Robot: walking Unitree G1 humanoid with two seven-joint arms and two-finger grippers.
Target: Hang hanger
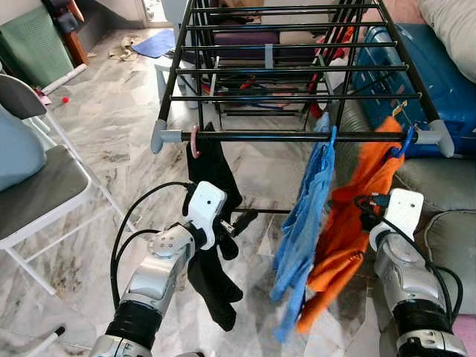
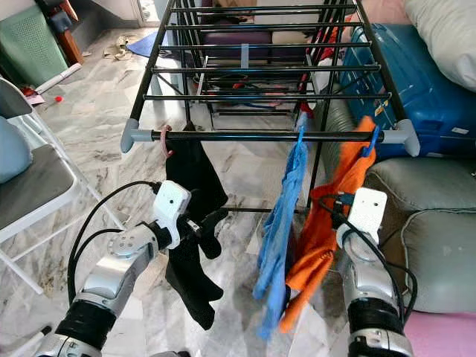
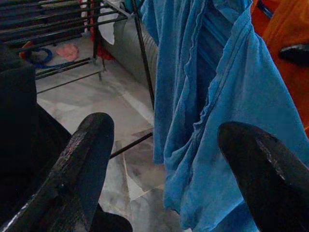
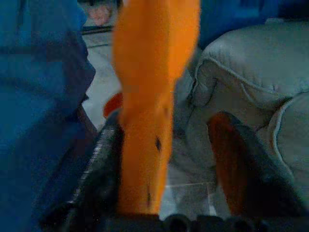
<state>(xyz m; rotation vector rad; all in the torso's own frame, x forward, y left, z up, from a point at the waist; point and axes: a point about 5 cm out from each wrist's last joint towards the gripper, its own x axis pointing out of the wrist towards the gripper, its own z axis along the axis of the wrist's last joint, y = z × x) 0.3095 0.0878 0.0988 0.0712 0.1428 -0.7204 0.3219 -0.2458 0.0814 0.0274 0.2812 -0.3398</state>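
Left gripper [image 1: 236,223] is raised mid-scene, fingers spread apart. Right gripper [image 4: 169,164] is raised on the right, fingers parted.

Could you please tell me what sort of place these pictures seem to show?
Probably a lived-in room of a home used for drying laundry: a black metal drying rack hung with clothes, a marble-tiled floor, and a grey cushioned sofa.

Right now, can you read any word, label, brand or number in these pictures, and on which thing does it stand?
No readable text.
Blue suitcase: a small tag hangs on it, too small to read.
Drying rack, hung clothes: nothing printed visible.
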